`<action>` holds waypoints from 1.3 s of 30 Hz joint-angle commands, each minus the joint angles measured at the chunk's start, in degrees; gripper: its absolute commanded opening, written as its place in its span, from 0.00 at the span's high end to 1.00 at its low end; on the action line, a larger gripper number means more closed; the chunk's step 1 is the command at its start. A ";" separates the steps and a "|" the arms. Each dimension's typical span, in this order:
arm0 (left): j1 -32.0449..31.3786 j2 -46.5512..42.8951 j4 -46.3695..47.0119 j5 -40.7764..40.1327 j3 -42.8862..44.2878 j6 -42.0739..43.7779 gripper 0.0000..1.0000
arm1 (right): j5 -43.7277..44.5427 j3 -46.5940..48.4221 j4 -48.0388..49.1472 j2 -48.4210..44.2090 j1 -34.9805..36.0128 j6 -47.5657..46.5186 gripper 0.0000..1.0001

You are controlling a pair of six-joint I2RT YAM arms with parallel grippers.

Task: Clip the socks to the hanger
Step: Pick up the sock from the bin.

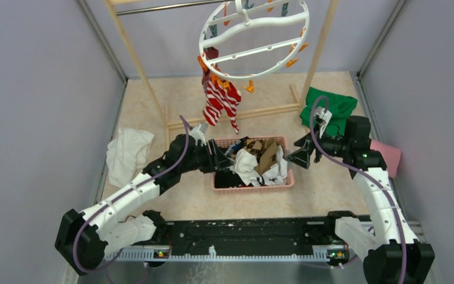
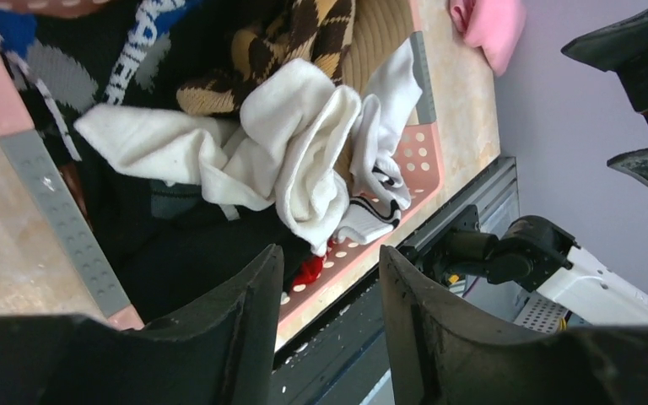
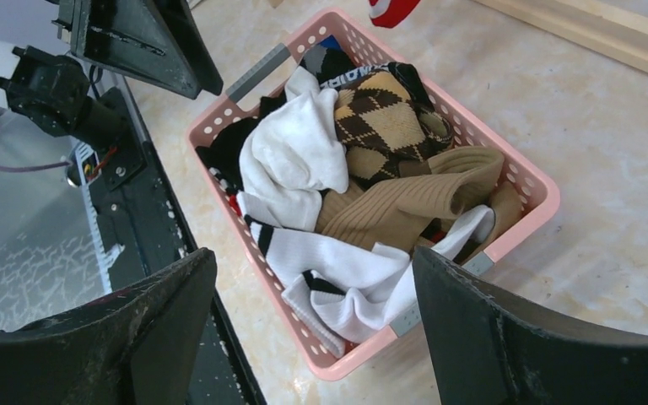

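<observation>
The white ring hanger (image 1: 254,38) hangs at the top with orange and teal pegs. A red-and-white striped sock (image 1: 220,100) is clipped to its left side. A pink basket (image 1: 254,188) holds the other socks: a white one (image 3: 291,160), brown argyle (image 3: 380,118), tan ribbed (image 3: 405,202) and white with black bands (image 3: 346,270). My left gripper (image 2: 331,253) hovers over the basket's left end, jaws partly apart with nothing between them. My right gripper (image 3: 312,253) is off the basket's right end, wide open and empty.
A white cloth (image 1: 129,152) lies left of the basket, a green cloth (image 1: 331,106) at the back right and a pink cloth (image 1: 387,157) at the right wall. The wooden rack frame (image 1: 236,117) stands behind the basket. The black base rail (image 1: 242,236) runs along the near edge.
</observation>
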 commanded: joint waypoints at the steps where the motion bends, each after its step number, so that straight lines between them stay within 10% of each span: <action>1: -3.39 -1.41 4.00 -5.58 -2.15 -6.39 0.48 | -2.52 1.07 -4.05 0.12 -0.40 -7.89 0.16; 6: -3.95 -2.81 7.79 -6.60 -3.59 -5.82 0.45 | -1.97 1.40 -12.58 -3.20 -0.41 -21.44 0.15; 20: -7.45 -5.06 17.81 8.71 -3.13 6.70 0.41 | 3.32 1.62 -12.12 -5.39 -0.49 -19.38 0.13; 31: -17.58 -13.06 18.25 7.45 -5.51 40.44 0.38 | 2.93 5.86 -11.69 -0.12 -2.63 -19.56 0.14; 39: -19.94 -2.28 26.02 14.52 -11.30 69.82 0.32 | 4.50 9.68 -18.79 4.54 -2.61 -23.36 0.21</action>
